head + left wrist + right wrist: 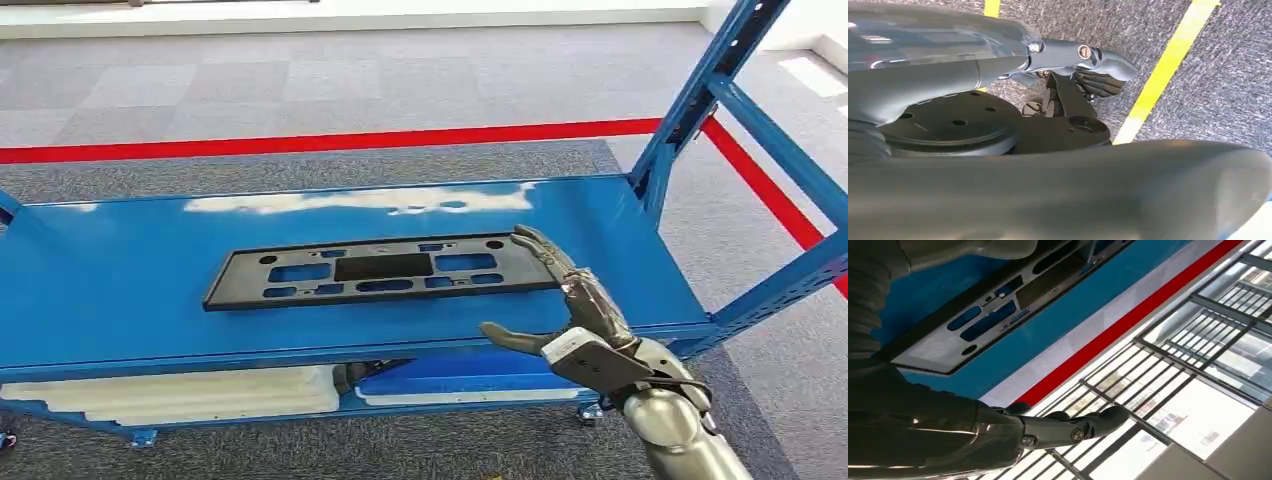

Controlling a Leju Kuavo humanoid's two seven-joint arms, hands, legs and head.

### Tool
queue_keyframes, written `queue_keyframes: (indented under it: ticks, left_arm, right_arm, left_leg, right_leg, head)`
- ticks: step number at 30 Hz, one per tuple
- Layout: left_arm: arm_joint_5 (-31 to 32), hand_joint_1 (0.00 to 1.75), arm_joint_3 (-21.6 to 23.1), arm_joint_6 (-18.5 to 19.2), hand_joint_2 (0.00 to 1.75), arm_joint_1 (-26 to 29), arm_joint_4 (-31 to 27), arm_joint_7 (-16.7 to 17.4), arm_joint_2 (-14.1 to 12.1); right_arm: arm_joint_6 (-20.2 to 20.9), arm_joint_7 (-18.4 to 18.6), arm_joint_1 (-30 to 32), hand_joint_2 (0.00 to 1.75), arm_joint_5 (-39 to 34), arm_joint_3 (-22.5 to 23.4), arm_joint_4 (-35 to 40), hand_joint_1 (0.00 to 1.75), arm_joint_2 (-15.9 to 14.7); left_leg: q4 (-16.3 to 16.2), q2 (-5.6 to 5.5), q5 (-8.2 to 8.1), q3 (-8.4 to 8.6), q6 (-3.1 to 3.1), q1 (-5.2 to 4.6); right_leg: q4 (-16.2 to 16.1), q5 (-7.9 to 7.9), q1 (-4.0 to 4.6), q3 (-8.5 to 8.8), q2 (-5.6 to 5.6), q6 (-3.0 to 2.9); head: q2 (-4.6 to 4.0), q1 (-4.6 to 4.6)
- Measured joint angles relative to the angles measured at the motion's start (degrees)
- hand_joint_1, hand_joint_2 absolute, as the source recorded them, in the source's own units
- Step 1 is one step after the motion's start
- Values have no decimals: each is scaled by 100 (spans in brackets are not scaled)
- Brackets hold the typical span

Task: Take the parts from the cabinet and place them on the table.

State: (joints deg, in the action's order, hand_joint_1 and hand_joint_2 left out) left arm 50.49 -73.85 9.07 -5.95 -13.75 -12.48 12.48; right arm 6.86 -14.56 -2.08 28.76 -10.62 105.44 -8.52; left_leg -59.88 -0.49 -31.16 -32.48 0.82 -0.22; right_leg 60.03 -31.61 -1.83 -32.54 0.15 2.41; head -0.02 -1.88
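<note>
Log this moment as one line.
right hand: open, fingers at end of flat black slotted plastic panel | panel: flat on blue metal shelf

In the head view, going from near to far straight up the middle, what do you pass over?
Blue item on the lower shelf → blue metal top shelf → flat black plastic panel with cut-outs → grey carpet → red floor stripe → more grey carpet.

No text, label, brand, number or sign can be read anywhere: none on the black plastic panel (380, 270), none on the blue shelf (120, 290) that carries it, none on the floor.
</note>
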Motion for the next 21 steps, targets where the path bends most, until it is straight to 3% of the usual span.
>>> queue_keyframes:
  ticks: [21]
  left_arm:
    - [0,0,0,0,0,0,0,0,0]
  right_arm:
    - [0,0,0,175,0,0,0,0,0]
  left_leg:
    - [0,0,0,0,0,0]
  right_leg:
    - [0,0,0,0,0,0]
  head:
    - [2,0]
